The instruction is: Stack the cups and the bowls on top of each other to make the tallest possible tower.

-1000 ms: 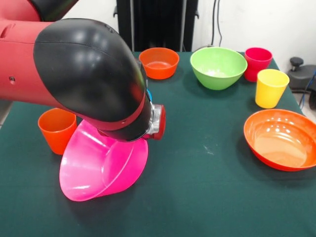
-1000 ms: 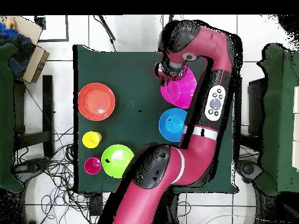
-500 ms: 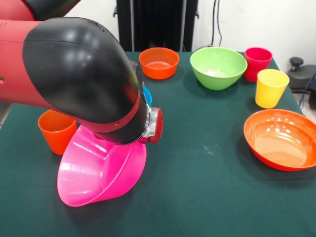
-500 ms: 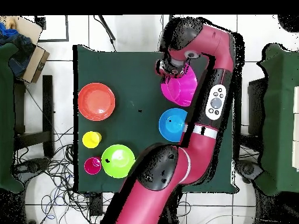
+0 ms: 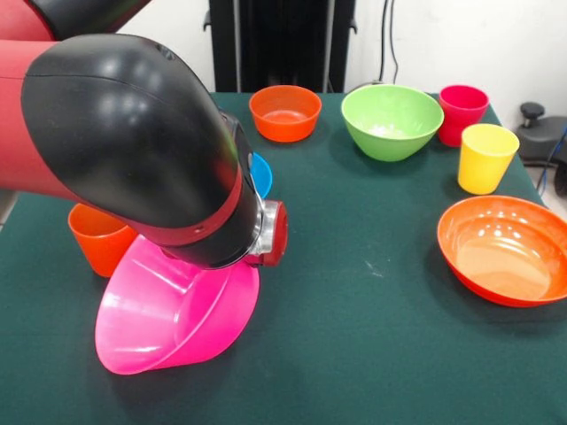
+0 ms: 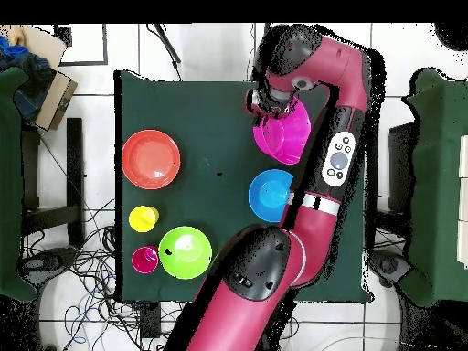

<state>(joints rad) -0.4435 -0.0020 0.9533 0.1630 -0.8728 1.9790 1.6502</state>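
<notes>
One pink bowl (image 5: pixel 168 314) lies tilted under the arm, rim toward the camera, orange cup (image 5: pixel 99 237) just behind; jaws' state hidden.

I see the arm (image 5: pixel 133 150) has swung further left, dragging the tilted pink bowl (image 5: pixel 168 314) with it, uncovering the blue bowl (image 5: pixel 260 174).

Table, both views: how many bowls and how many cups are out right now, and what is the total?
Bowls: 5 (pink bowl, blue bowl, green bowl, small orange bowl, large orange bowl)
Cups: 3 (orange cup, red cup, yellow cup)
Total: 8
</notes>
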